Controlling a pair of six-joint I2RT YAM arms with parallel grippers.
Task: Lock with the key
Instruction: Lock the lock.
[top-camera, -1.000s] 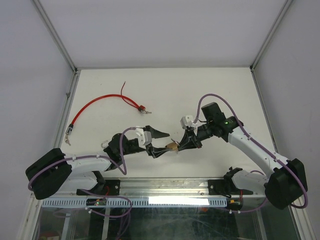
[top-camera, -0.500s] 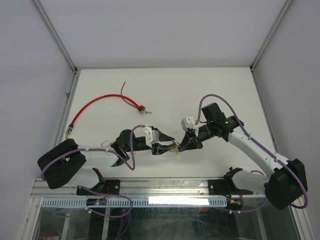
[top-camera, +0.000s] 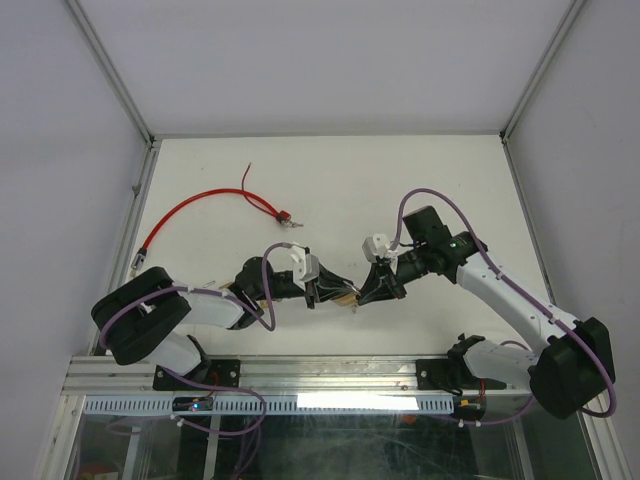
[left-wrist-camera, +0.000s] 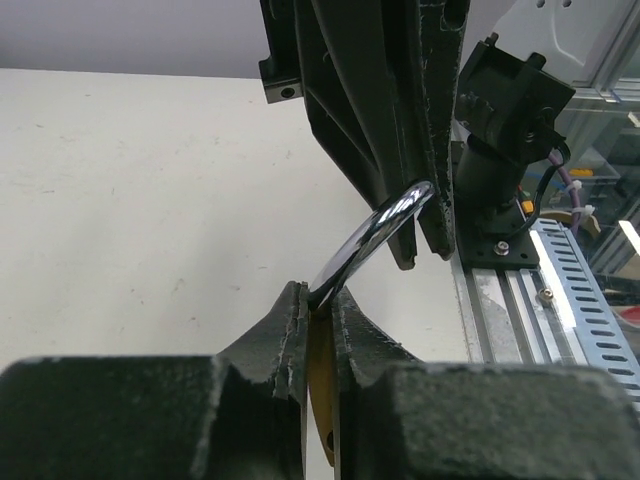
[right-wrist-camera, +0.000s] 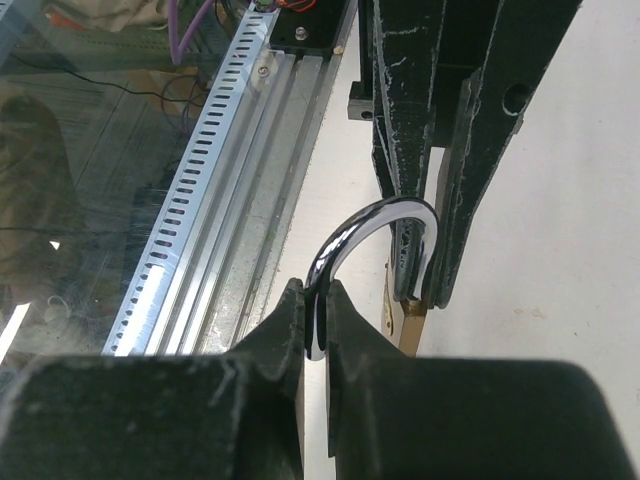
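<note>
Two-handed, holds one padlock (top-camera: 345, 294) well above the table (top-camera: 400, 180), close to the front edge, between the two arms. Pinches the brass body (left-wrist-camera: 318, 395) with the left gripper (top-camera: 318, 293) – black fingers (left-wrist-camera: 290, 330) pressed against both flat faces, only a thin strip of brass showing between them. Clamps the chrome shackle (right-wrist-camera: 370, 225) with the right gripper (top-camera: 362, 296), pads together on one end of the bow. Points the two grippers tip to tip, almost touching, with the lock as the only link. Shows, from the left wrist, the shackle curving up out of the brass and in between the opposite fingers. Shows, from the right wrist, the same bow running from its own pads across to the brass body, tucked beside the left fingers (right-wrist-camera: 430, 150). Cannot tell whether the shackle is seated in the body or swung free. Keeps a red cable (top-camera: 190, 210) well apart at the far left of the table – small metal piece at its near end, too small to identify. Runs a slotted aluminium rail (right-wrist-camera: 230, 170) along the front edge, just beside the grip.
</note>
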